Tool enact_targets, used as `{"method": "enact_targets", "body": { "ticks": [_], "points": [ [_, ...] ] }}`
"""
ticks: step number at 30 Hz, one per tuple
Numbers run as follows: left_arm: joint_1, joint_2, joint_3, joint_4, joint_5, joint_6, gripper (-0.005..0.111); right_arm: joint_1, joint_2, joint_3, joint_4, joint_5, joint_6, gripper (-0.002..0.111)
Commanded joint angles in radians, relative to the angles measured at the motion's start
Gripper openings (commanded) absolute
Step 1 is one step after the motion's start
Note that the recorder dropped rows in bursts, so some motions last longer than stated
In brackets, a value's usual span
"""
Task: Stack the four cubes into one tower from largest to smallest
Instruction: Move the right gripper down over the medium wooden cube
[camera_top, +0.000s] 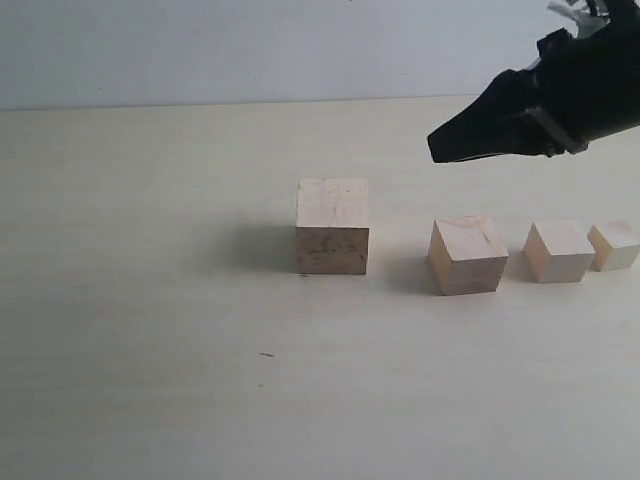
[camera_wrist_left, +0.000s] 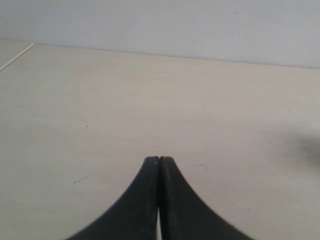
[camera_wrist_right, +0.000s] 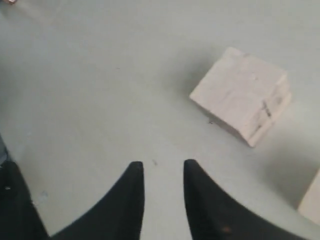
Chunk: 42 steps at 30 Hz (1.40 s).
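No tower yet: the four cubes (camera_top: 558, 250) stand apart in a row. The second cube (camera_top: 467, 254) sits just below the right gripper (camera_top: 434, 148), the largest (camera_top: 332, 225) ahead of its tip. Its jaws are barely parted and empty. The left gripper (camera_wrist_left: 159, 161) is clenched, empty. Descending this narrow would likely knock the second cube askew.

We can read no writing, label, brand, number or sign in any view. The largest cube (camera_top: 332, 225) bears only dark grain smudges, not letters.
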Motion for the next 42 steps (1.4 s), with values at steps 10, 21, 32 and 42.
{"method": "enact_targets", "body": {
  "ticks": [10,21,32,42],
  "points": [
    [0.005,-0.004,0.003,-0.006,-0.012,-0.001,0.000,-0.004,0.210,-0.004,0.131,-0.445,-0.063,0.064],
    [0.005,-0.004,0.003,-0.006,-0.012,-0.004,0.000,-0.004,0.118,-0.085,0.054,-0.683,-0.074,0.064],
    [0.005,-0.004,0.003,-0.006,-0.012,0.000,0.000,-0.004,0.063,0.075,0.045,-0.988,0.024,0.064],
    [0.005,-0.004,0.003,-0.006,-0.012,-0.003,0.000,-0.004,-0.004,0.094,0.033,-0.907,-0.357,0.064]
  ]
}}
